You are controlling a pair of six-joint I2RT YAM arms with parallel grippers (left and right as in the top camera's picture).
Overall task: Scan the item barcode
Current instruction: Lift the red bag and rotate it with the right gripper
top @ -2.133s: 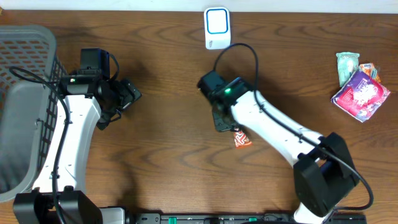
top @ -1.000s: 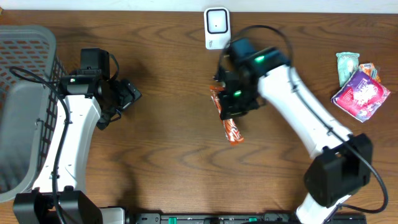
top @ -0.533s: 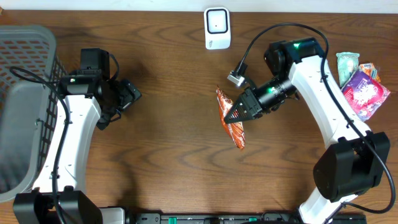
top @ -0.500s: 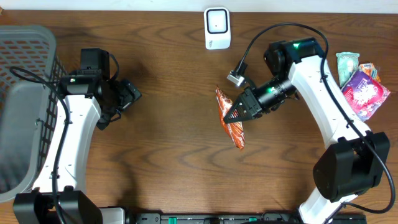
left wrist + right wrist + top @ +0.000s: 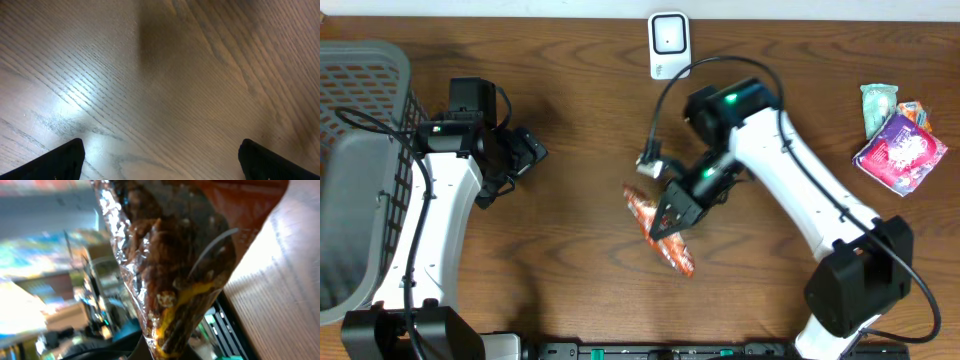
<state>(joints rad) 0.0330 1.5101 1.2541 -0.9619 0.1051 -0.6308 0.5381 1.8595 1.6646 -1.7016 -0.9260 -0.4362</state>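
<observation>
Right gripper (image 5: 667, 218): clamped on the orange snack packet (image 5: 676, 256), about mid-length.
Packet axis: slanted across the jaws, 1 end sticking out each side.
Scanner (image 5: 669, 44): well apart, beyond the jaws; right arm nearer.
Barcode: possibly turned away, too blurred to tell.
Left gripper (image 5: 528, 151): wide, empty.

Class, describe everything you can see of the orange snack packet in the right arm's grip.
The snack packet is long, orange-red, of crinkled shiny foil, with brown and yellow print in the wrist view. It hangs diagonal above the wooden table, apparently lifted, pinched near its middle by the shut right hand.
</observation>
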